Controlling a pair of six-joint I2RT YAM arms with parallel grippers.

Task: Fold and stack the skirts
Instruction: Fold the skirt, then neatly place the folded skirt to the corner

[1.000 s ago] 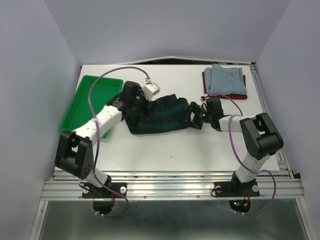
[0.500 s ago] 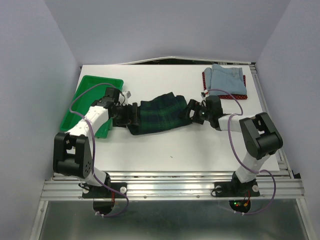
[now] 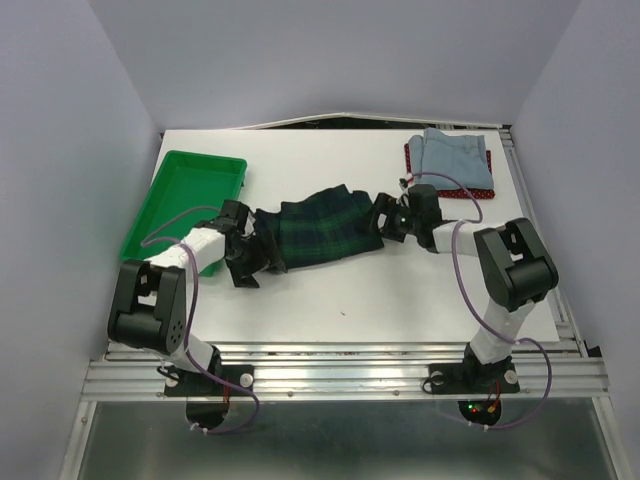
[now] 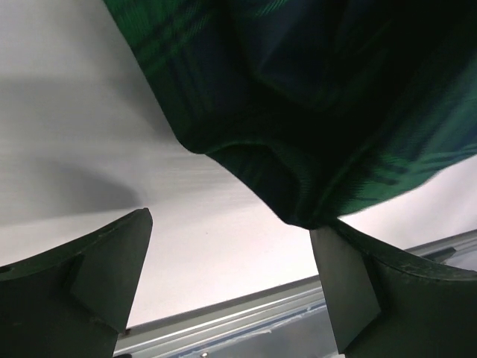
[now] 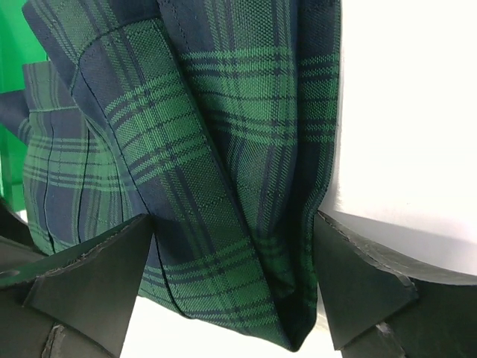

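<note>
At table centre, left gripper (image 4: 231,227) gapes wide, holding nothing, at the plaid skirt's (image 3: 320,228) left end. Right gripper (image 5: 235,224) is equally spread, straddling the right end. The skirt's long axis runs between them, both equally near.

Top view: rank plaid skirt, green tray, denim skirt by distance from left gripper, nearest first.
1. plaid skirt, right at the left gripper fingertips, mid-table.
2. green tray, just off to its left.
3. denim skirt, far back-right corner.
</note>
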